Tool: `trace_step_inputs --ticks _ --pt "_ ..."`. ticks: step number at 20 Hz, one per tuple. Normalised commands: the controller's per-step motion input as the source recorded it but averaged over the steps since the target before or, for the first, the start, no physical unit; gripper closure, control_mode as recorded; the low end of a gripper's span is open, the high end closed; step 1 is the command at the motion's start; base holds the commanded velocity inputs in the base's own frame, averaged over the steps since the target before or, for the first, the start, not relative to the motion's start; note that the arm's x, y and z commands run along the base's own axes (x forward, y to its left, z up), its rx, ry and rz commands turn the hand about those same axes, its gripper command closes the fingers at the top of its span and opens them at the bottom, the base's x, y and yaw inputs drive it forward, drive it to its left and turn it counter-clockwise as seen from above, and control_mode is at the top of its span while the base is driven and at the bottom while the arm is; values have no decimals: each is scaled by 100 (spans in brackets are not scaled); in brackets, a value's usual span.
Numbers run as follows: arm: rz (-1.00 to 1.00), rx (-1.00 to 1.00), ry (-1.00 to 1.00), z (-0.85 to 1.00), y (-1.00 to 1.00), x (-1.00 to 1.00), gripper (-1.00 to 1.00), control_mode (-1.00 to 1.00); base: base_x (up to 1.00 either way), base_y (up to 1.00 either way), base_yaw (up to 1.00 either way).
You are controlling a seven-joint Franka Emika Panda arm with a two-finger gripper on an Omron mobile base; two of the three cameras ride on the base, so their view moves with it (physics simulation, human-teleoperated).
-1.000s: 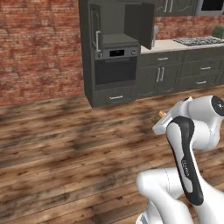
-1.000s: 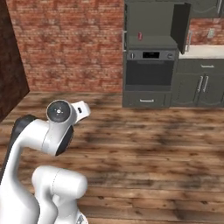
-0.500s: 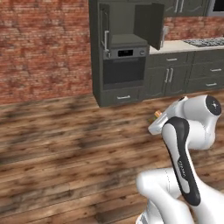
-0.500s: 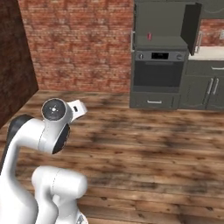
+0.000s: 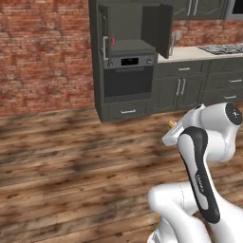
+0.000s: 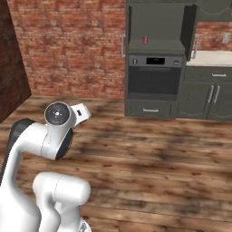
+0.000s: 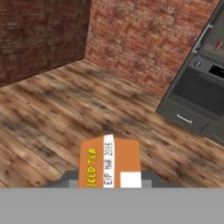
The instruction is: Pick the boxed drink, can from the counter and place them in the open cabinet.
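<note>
Orange boxed drink (image 7: 109, 162) sits clamped in the gripper (image 7: 109, 186), red can (image 6: 145, 40) already stands on the open cabinet (image 6: 156, 27) shelf; advisable to approach squarely, carton upright, clear of can and doors.

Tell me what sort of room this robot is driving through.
A home kitchen, rendered: a black built-in oven sits under the tall dark grey-green open cabinet, a gas stovetop lies on a beige counter, and brick walls meet a wood-plank floor.

A matt orange paper carton (image 7: 109, 162) sits over streaky brown wood-plank flooring (image 5: 71, 166), rough red brick wall (image 6: 72, 45) behind.
</note>
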Motion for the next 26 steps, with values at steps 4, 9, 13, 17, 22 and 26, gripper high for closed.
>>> trace_step_inputs --ticks 4,9,13,17,22,26 --pt "0 0 0 0 0 0 100 100 100 0 0" --pt "0 0 0 0 0 0 100 100 100 0 0" --pt "0 0 0 0 0 0 100 100 100 0 0" --pt "0 0 0 0 0 0 100 100 100 0 0" --pt "0 0 0 0 0 0 100 100 100 -2 0" --pt "0 0 0 0 0 0 100 100 100 -38 0"
